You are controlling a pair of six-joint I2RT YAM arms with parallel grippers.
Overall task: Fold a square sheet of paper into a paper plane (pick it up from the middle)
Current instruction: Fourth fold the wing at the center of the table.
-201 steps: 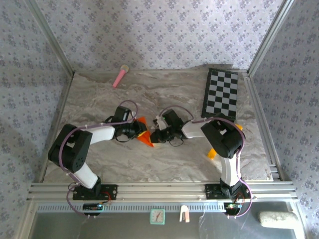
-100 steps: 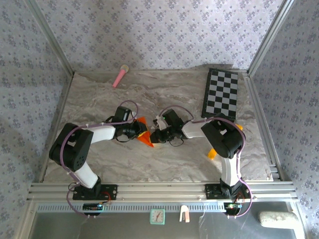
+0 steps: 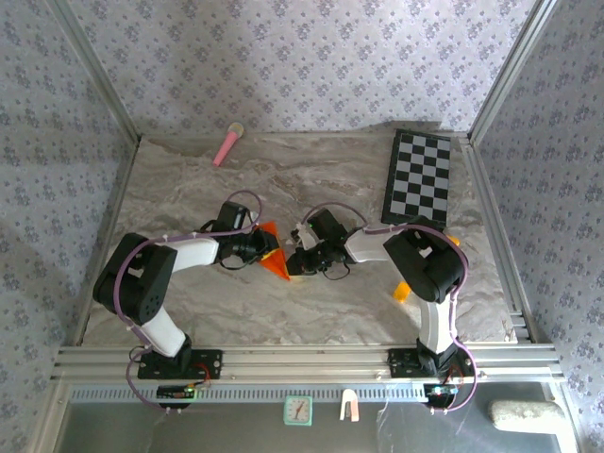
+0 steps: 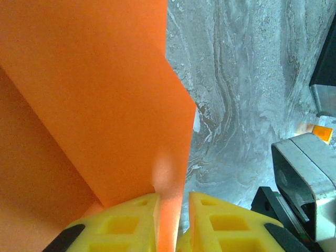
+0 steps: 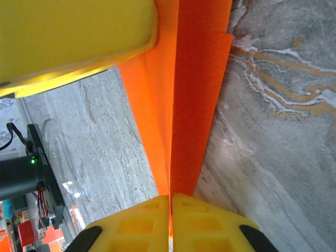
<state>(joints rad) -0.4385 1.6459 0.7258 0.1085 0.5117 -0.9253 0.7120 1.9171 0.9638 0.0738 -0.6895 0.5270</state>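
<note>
Left claw (image 4: 174,210) stands part open around the paper plane (image 3: 276,262); right claw pinches it.

- Top view: soft, even light, faint shadows beneath the arms (image 3: 179,255).
- Pale glare on the paper (image 4: 94,105) just ahead of the left pincer (image 4: 172,210).
- Close surfaces blur.
</note>
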